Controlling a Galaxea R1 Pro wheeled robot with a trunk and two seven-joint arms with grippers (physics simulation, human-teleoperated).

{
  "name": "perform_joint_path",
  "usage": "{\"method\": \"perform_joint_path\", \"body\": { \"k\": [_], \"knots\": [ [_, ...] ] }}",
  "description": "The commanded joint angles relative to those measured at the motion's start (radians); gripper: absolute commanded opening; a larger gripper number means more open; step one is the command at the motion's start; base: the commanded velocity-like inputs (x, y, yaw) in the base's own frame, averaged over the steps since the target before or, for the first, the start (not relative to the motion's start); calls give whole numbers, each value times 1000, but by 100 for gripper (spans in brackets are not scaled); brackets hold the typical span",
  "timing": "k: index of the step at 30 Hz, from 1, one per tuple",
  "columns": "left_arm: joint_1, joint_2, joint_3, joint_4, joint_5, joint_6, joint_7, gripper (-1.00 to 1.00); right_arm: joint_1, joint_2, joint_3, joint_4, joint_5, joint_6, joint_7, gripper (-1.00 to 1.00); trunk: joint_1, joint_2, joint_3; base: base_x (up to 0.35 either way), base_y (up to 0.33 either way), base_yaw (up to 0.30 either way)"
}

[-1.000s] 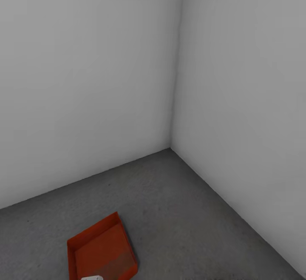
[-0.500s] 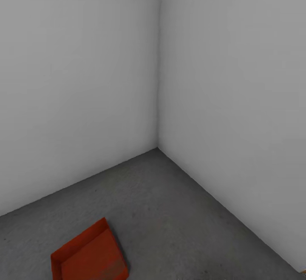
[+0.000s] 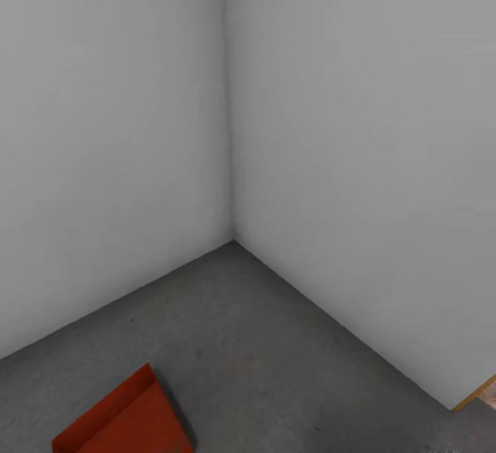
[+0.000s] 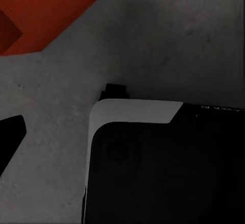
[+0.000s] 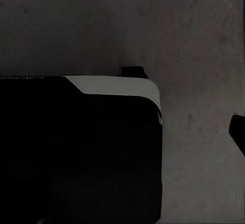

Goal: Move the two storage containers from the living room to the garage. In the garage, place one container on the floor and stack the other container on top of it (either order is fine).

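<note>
One orange-red storage bin (image 3: 120, 418) lies on the dark grey concrete floor (image 3: 275, 356) at the lower left of the head view, cut off by the bottom edge of the frame. Its far corner points toward the room's corner, and a thin shadow runs along its right wall. It is open on top, with the inner floor and two low walls showing. The same bin (image 4: 46, 12) shows in the upper left of the left wrist view as a flat orange-red slab with a darker inner fold, lying on the mottled concrete.

Beyond the bin the floor runs up to two plain white walls (image 3: 110, 129) that meet in a vertical corner seam just left of the frame's centre. At the lower right edge of the head view, the right wall ends at a thin honey-wood strip (image 3: 475, 392), with a small patch of lighter flooring beside it.

In the left wrist view a large black body with a white rounded edge (image 4: 153, 152) covers the lower right, and a black tip (image 4: 10, 137) juts in at the left edge. The right wrist view has a like black-and-white body (image 5: 81, 147) at the lower left and a black tip (image 5: 238, 132) at the right edge, over bare concrete. Both end effectors appear to have their fingers apart in these pictures.
</note>
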Motion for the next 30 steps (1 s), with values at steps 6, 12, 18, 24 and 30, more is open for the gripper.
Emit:
{"method": "perform_joint_path", "body": {
  "k": [6,12,18,24,30],
  "knots": [
    [0,0,-1,-3,-3,-3,-1,100,8,-3,8,2,-5,-5,-1,100,0,-1,-1,0,0,-124],
    [0,0,-2,-4,-6,-4,-1,100,9,-4,8,2,-9,-6,-1,100,0,-1,-1,0,0,-11],
    [0,-1,-2,-5,-6,-4,-1,100,10,-4,9,2,-4,-6,-1,100,0,-1,-1,0,0,0],
    [0,-1,-2,-5,-6,-4,-1,100,9,-3,10,2,-2,-6,-1,100,0,-1,-1,0,0,0],
    [0,0,-3,-5,-6,-4,-1,100,9,-1,10,2,-2,-6,-1,100,0,-1,-1,0,0,0]
  ]
}}
